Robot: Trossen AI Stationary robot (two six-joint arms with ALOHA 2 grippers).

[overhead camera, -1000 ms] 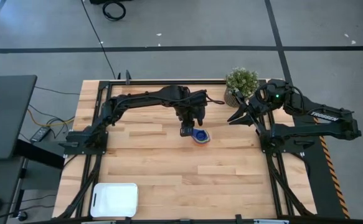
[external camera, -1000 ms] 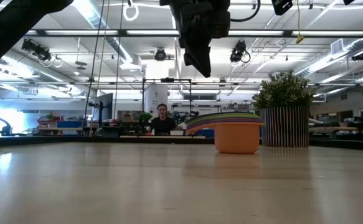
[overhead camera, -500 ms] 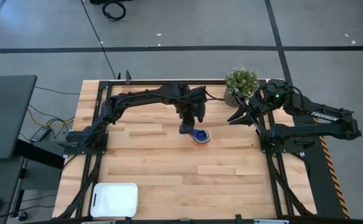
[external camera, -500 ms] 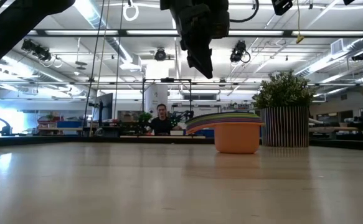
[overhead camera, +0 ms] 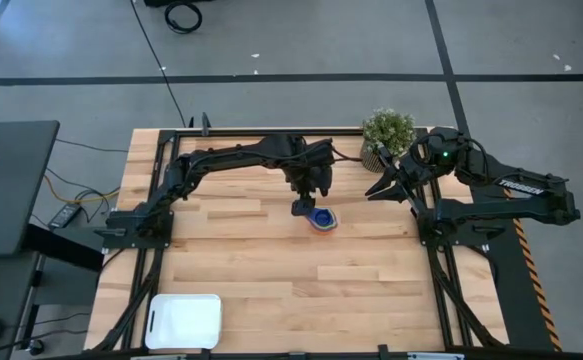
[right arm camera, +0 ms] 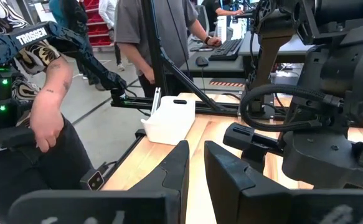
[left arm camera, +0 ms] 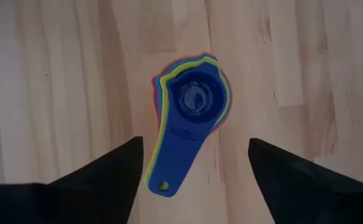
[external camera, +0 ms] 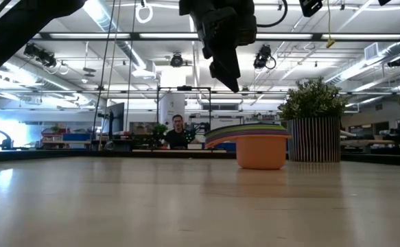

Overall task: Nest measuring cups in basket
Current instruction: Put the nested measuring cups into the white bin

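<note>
the measuring cups [overhead camera: 321,218], nested into one stack with the bright blue cup [left arm camera: 193,106] on top and its handle showing, sit on the bare wooden table [overhead camera: 271,270] a little right of centre, toward the far side. in the low view the stack [external camera: 254,140] shows an orange cup at the bottom with a fan of coloured rims above it. in the left wrist view edges of yellow, green and red peek out around the blue one. the left gripper [overhead camera: 302,208] hangs above the stack with its fingers [left arm camera: 100,180] spread wide on either side of the blue handle, touching nothing and holding nothing. in the low view it is well clear of the tabletop, above and just left of the cups. the basket [overhead camera: 183,321] lies at the near left corner of the table, well apart from the stack. the right gripper [overhead camera: 381,186] waits at the far right, just beside a potted plant [overhead camera: 388,132], its fingers [right arm camera: 175,171] close together with a narrow gap and nothing between them. in the right wrist view people stand beyond the table. in the low view a person [external camera: 178,134] sits far behind.
</note>
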